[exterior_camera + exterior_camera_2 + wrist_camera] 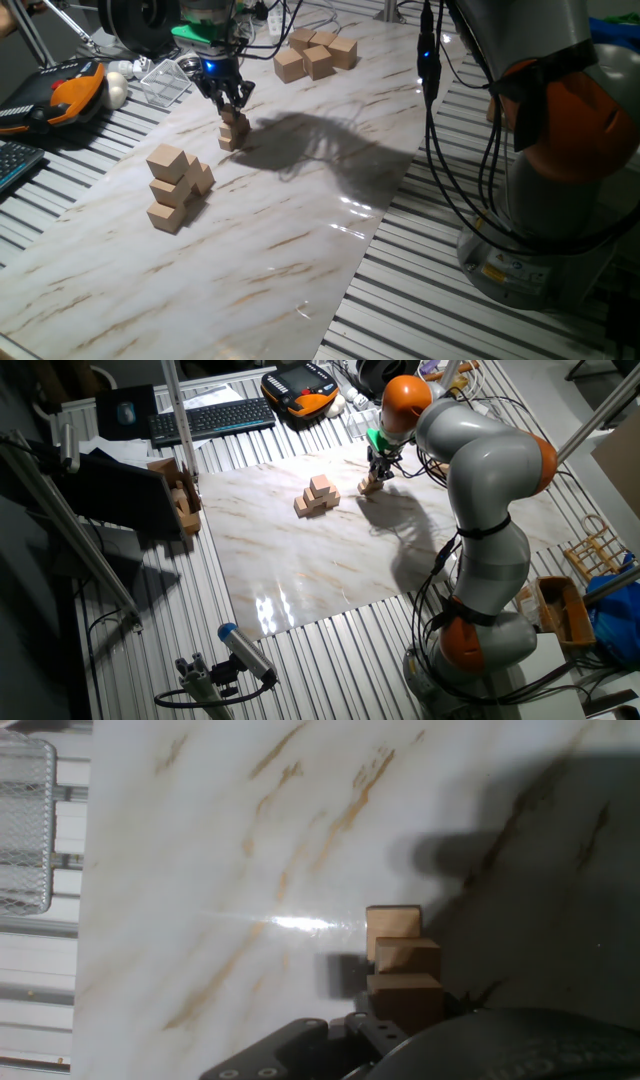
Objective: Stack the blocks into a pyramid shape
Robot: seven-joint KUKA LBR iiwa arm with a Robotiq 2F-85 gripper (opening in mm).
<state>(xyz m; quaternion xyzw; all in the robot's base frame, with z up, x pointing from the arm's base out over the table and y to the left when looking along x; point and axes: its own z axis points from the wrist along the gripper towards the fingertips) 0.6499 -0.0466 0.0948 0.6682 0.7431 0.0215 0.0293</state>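
The small blocks [233,131] stand in a little stack on the marble board [260,250], right under my pincer [232,101]. From my own camera I see three of them [402,970] stepped one above another just ahead of my fingers. My fingers point down over the top block, close around it, but I cannot tell whether they grip it. Off to one side of me sits a pile of bigger cubes [175,187]; farther behind lies another cluster of cubes [316,53], and a wire basket [22,830] waits beyond the board's edge.
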